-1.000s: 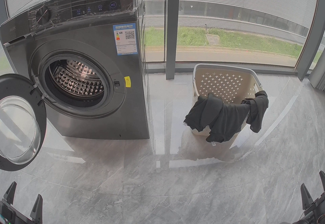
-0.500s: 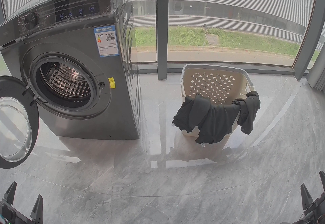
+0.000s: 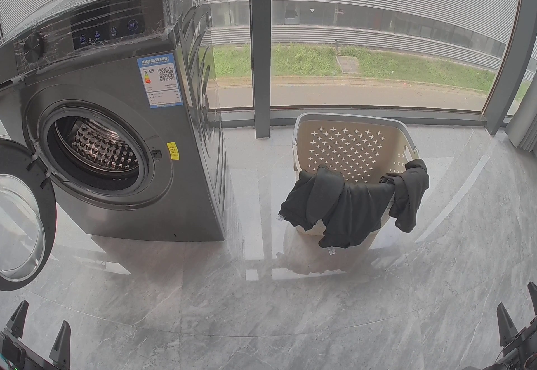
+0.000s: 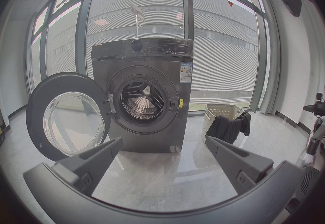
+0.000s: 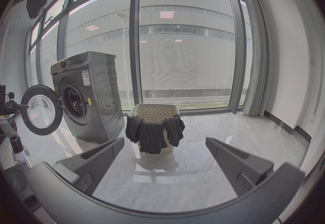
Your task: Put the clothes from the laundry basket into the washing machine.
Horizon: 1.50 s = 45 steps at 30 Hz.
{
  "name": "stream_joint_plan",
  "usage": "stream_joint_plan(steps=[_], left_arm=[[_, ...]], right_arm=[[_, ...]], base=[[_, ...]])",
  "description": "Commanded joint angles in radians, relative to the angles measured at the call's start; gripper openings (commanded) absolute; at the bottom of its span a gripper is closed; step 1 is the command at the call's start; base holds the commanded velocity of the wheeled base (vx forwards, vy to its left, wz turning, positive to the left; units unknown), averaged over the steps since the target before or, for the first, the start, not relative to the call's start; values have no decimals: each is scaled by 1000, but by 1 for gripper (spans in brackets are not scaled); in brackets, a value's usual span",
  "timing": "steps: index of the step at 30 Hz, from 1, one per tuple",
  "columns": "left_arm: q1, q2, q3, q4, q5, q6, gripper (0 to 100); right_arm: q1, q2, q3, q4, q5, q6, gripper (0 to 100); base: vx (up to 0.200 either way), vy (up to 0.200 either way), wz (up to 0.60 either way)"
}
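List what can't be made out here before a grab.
1. Floor of the laundry basket, all views: the dark clothes draped over its front rim hide it, so more garments inside cannot be ruled out.
2. Garment count: the folds merge and are too dark to tell apart.
3. Bottom of the drum in the washing machine, head view: the opening's lower lip hides it.
4. The door, head view: cut off by the left edge.
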<state>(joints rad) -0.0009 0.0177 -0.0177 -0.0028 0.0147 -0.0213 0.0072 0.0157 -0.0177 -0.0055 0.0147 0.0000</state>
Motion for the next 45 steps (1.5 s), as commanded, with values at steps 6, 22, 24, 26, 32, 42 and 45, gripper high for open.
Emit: stream_joint_plan(steps=[6, 22, 24, 26, 32, 42, 45], left_arm=[[-1, -18, 16, 0, 1, -2, 100], [2, -18, 18, 1, 5, 30, 100], [2, -18, 18, 1, 4, 37, 100], [4, -18, 18, 1, 4, 37, 100], [2, -18, 18, 0, 7, 20, 100], [-1, -18, 16, 1, 7, 0, 100], [-1, -18, 16, 1, 7, 0, 100]], right_arm=[[0, -16, 18, -1, 1, 0, 100], [0, -16, 18, -1, -1, 2, 100], [0, -16, 18, -1, 1, 0, 100], [0, -16, 18, -1, 1, 0, 100], [0, -16, 18, -1, 1, 0, 100], [0, -16, 18, -1, -1, 0, 100], [0, -16, 18, -1, 1, 2, 100]], base=[[0, 0, 0], [0, -113, 0], [0, -200, 0], [0, -200, 0], [0, -200, 0], [0, -40, 0], [133, 0, 0]])
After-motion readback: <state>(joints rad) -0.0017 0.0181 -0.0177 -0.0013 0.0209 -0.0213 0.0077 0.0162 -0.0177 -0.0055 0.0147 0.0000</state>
